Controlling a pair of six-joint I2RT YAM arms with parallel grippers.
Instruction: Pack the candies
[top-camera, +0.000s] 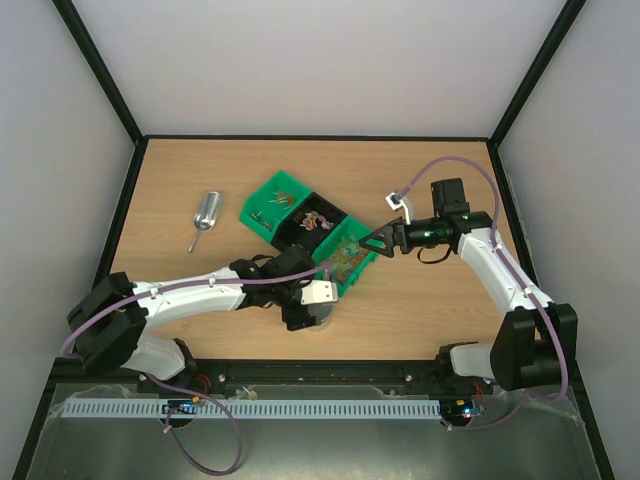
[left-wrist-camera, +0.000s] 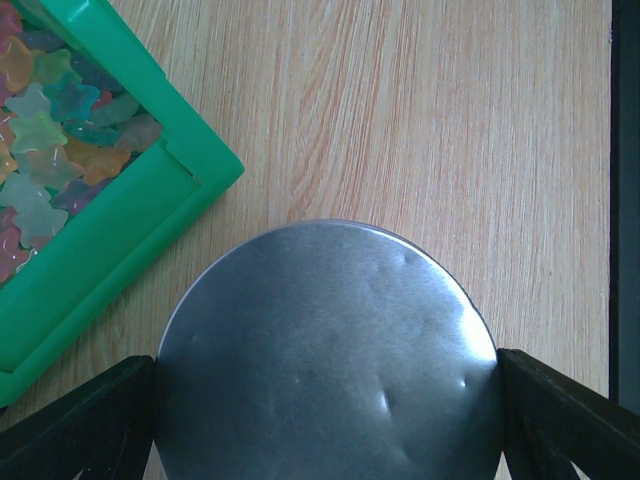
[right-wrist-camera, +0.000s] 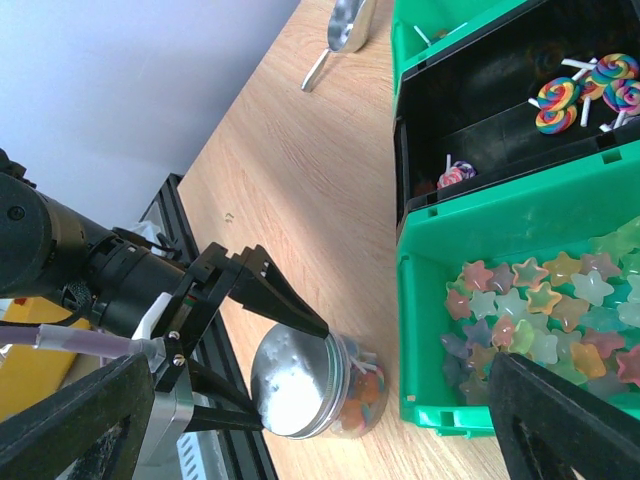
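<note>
Left gripper (top-camera: 318, 296) is clamping the lid (left-wrist-camera: 325, 350), one dark finger (left-wrist-camera: 80, 420) pressing on each side of its dented metal disc. The lid is sitting on a clear jar (right-wrist-camera: 358, 398), which is standing on the table (top-camera: 450, 300) just beside the near corner of the green bin (right-wrist-camera: 470, 235). The candies (right-wrist-camera: 540, 310) are lying mostly in that bin: star-shaped pieces in pink, orange, green and teal. A few more are showing through the jar's wall. Right gripper (top-camera: 375, 240) is hovering at the bin's far edge with jaws spread wide and nothing between them, pointing toward the jar. A black bin (right-wrist-camera: 480, 150) holding lollipops (right-wrist-camera: 557, 105) is sitting next to the green one. A metal scoop (top-camera: 205, 218) is lying well apart, left of the bins.
</note>
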